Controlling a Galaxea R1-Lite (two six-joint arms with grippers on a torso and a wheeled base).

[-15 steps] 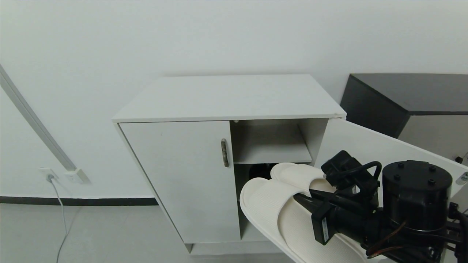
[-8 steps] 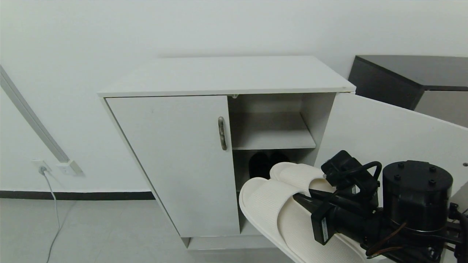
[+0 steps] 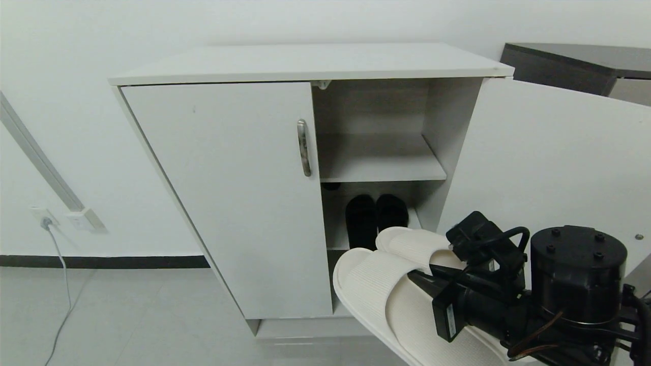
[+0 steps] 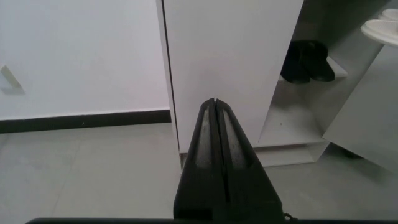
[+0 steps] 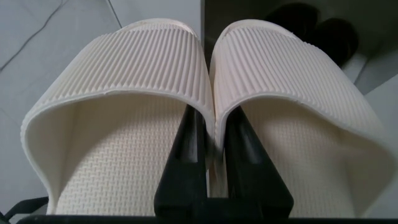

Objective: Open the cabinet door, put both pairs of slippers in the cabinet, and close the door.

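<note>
Only our view shifted, nearing the cabinet [image 3: 305, 61]; our right tool [image 5: 214, 149] pinched the white slippers [image 3: 376, 290], toes toward the lower shelf [image 3: 335, 229] ahead, where the black slippers [image 3: 376, 216] lay; our left tool [image 4: 214, 134] was pressed together.

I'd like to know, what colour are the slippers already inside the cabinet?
The slippers are black; the head view shows them best.

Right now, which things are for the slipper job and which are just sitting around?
For the job: cabinet, its open door, black slippers on a shelf inside, white slippers in the right end effector.
Just around: socket, cord, wall rail, dark furniture.
</note>
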